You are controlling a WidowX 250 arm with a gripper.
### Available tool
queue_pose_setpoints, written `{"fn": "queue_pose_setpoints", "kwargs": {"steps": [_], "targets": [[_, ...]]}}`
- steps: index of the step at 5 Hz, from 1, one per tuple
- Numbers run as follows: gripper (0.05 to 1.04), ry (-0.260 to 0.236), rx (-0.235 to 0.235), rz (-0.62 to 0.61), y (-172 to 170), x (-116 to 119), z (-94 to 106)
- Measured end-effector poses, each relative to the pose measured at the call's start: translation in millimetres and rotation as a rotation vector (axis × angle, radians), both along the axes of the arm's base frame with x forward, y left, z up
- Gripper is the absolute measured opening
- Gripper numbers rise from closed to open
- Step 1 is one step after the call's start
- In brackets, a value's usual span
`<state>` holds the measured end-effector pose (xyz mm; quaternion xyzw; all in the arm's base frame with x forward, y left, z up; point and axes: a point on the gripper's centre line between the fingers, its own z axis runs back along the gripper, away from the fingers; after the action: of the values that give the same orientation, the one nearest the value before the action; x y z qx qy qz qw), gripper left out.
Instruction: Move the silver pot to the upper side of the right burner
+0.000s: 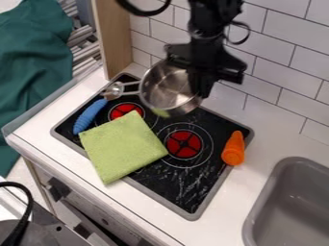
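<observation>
From the right burner (184,144), we see the silver pot (168,91) at eleven o'clock, tilted, its handle pointing to nine. The gripper (200,89) has its fingers clamped on the pot's near-three-o'clock rim. The arm (207,19) comes in from twelve, with the tiled wall (283,72) close behind. A wooden panel (114,33) stands at eleven, and a blue-handled utensil (90,116) lies near the stove's (221,180) ten-o'clock edge. Our green cloth (122,146) reaches the burner from nine, overhanging the stove's front edge. An orange cone (234,148) crosses the rim at three, leaving a gap beside the burner. Bench (225,206) runs between stove and sink (292,206), at four.
</observation>
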<state>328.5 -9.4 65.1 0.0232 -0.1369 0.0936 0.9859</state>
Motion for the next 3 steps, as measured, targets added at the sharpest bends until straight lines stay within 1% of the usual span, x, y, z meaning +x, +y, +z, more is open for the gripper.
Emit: {"fn": "queue_pose_setpoints", "kwargs": {"steps": [1,2,3], "targets": [[0.055,0.036,0.004,-0.033,-5.8,14.0,-13.3],[0.055,0.079,-0.015,-0.054,-10.0,19.7,-30.3],[0.055,0.13,-0.035,-0.062,-5.9,23.0,-49.7]]}}
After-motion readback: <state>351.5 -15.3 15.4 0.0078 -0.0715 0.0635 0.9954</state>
